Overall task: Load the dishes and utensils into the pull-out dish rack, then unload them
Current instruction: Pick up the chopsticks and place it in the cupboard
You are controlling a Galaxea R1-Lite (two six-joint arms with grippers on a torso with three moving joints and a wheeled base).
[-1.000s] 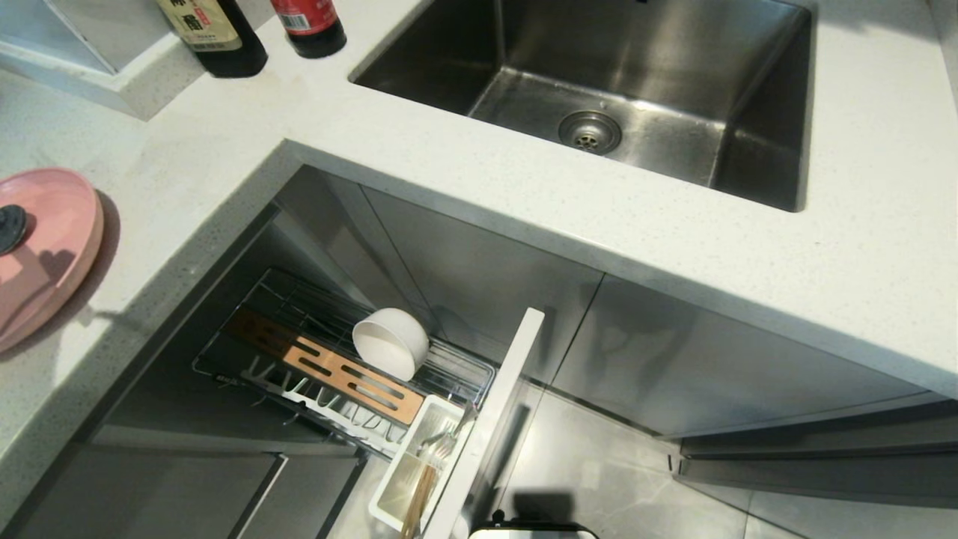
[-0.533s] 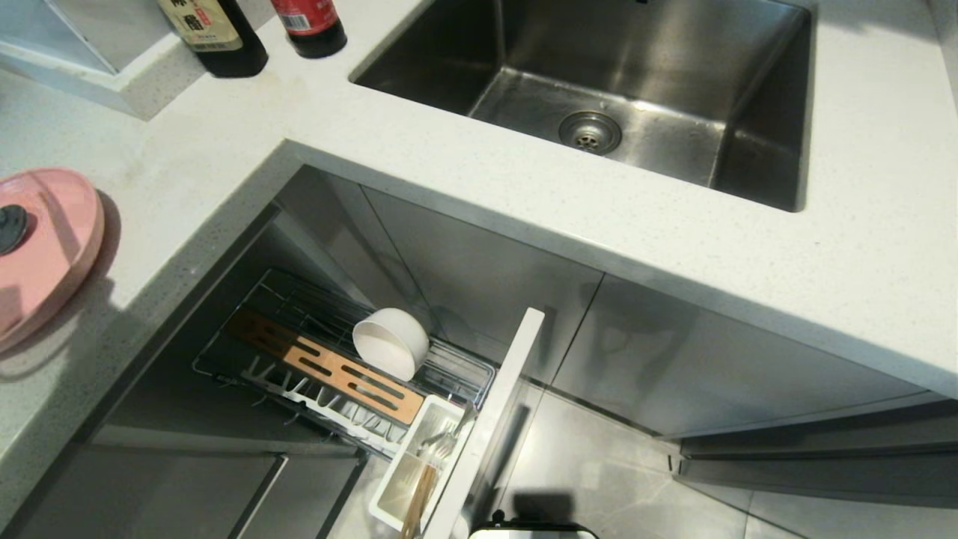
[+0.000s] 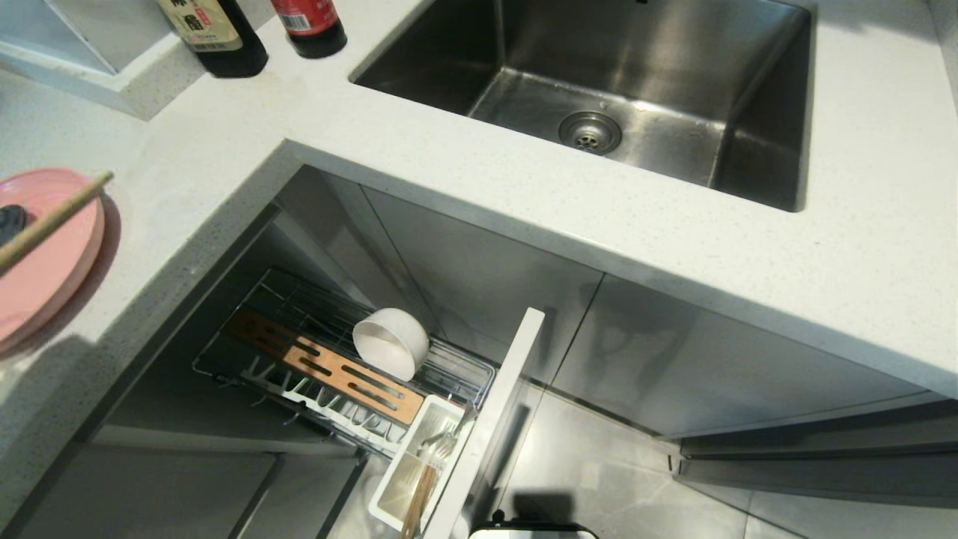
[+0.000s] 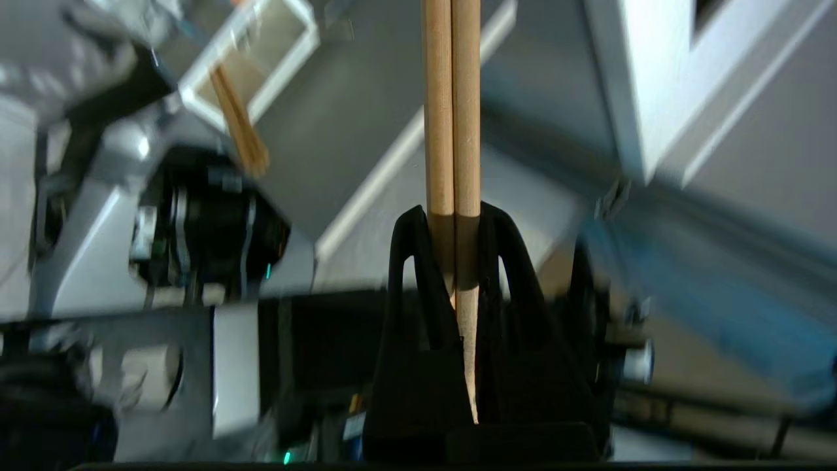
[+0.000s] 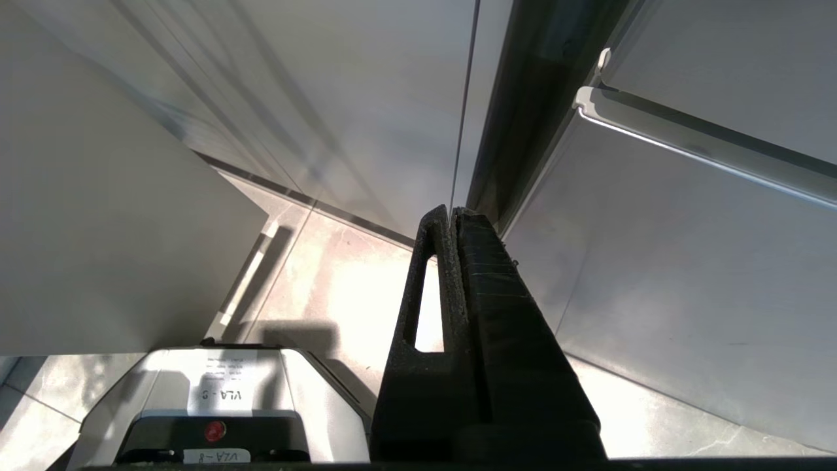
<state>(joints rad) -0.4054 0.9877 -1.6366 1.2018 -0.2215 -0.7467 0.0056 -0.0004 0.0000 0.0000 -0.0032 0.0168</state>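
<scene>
Light wood fills my left wrist view: the chopsticks (image 4: 452, 118) sit side by side, pinched between the black fingers (image 4: 418, 275) of the left tool (image 4: 452, 219), which is clamped narrow on them. In the head view their far end (image 3: 52, 218) juts in from the left edge, crossing above the pink lid (image 3: 56, 262) that lies on the white counter (image 3: 449, 180). Below the counter the pull-out dish rack (image 3: 322, 352) stands drawn out, with the cream-white bowl (image 3: 391, 342) tipped on its side on the wires, just beside the tan slotted strip (image 3: 352, 378). The white utensil cup (image 3: 415, 464) at the rack's front holds a grey metal utensil (image 3: 447, 442) and some wooden sticks. My right tool (image 5: 454, 219) hangs low by the cabinet fronts over the floor, its fingers pressed together on nothing. The steel sink (image 3: 599, 82) lies beyond, with two dark bottles (image 3: 217, 34) to its left.
</scene>
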